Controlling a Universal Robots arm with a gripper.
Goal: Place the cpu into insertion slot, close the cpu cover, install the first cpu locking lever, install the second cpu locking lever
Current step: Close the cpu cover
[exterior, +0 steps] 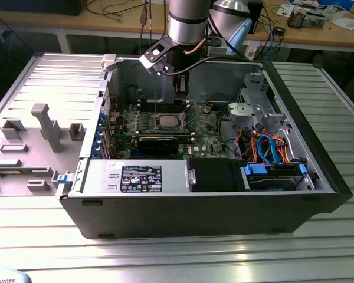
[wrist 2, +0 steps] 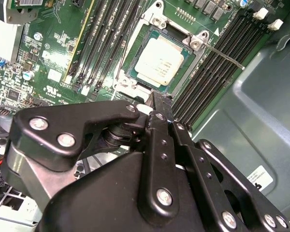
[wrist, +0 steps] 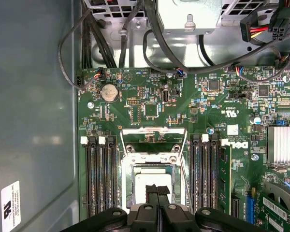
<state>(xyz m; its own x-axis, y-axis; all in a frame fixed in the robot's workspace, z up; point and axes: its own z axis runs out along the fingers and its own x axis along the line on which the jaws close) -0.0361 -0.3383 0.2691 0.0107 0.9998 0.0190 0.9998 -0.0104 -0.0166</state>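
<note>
The cpu (wrist 2: 159, 60), a square chip with a dull silver top, lies flat in the insertion slot (wrist 2: 133, 85) on the green board. The first wrist view shows the cpu (wrist: 140, 181) partly behind my fingertips. The cpu cover (wrist: 135, 131), a silver frame with a square cut-out, stands swung open on the far side of the slot. A thin metal locking lever (wrist 2: 227, 58) sticks out beside the socket, unlatched. My gripper (wrist: 157, 191) hovers just above the chip's near edge, shut with nothing held. From outside, the gripper (exterior: 180, 94) hangs over the cpu (exterior: 167, 121).
Black memory slots (wrist: 100, 179) flank the socket on both sides. A long black expansion card (exterior: 158, 141) lies in front of it in the exterior view. Cables (wrist: 150, 43) hang across the case's upper board. The grey case wall (wrist: 34, 121) stands close by.
</note>
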